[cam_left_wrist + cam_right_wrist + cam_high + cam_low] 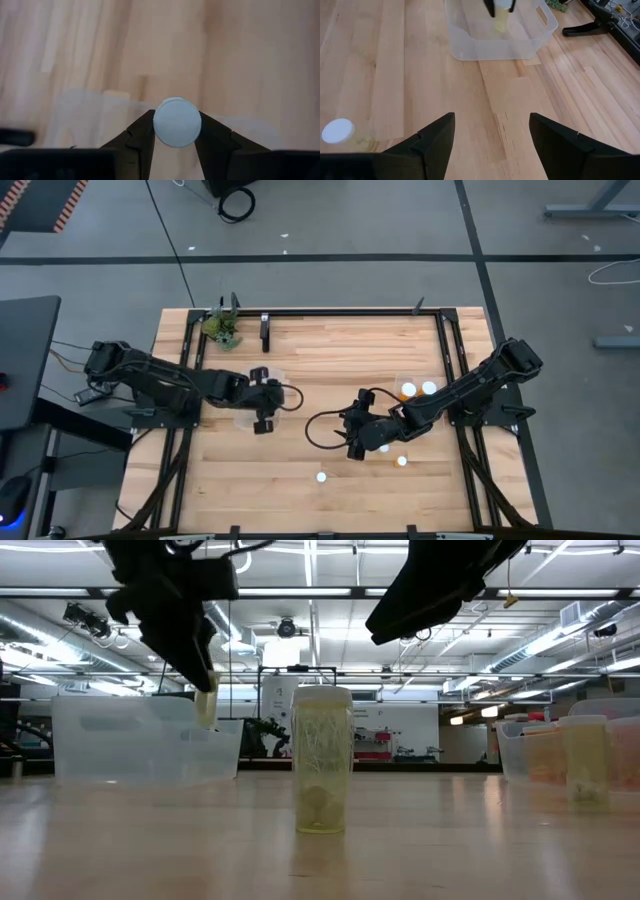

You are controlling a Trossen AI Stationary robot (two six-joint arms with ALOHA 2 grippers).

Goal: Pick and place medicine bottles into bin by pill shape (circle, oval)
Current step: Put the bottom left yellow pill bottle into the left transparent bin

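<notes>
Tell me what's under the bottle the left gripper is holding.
The clear left bin sits under the bottle in the left gripper. The arm hides the bin's contents from above.

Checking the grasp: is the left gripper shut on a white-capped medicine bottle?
Yes. The left gripper is shut on the white-capped medicine bottle: both fingers press the cap's sides, held above the clear plastic bin.

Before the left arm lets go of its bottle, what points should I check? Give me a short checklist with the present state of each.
1. Left gripper shut on the held bottle: ok.
2. Held bottle over the clear bin: ok.
3. Bottle hangs upright: ok.
4. Pill shape in the bottle matches this bin: cannot tell.
5. Right gripper open, empty, away from the bin: ok.
6. Standing bottle on the table away from the bin: ok.
</notes>
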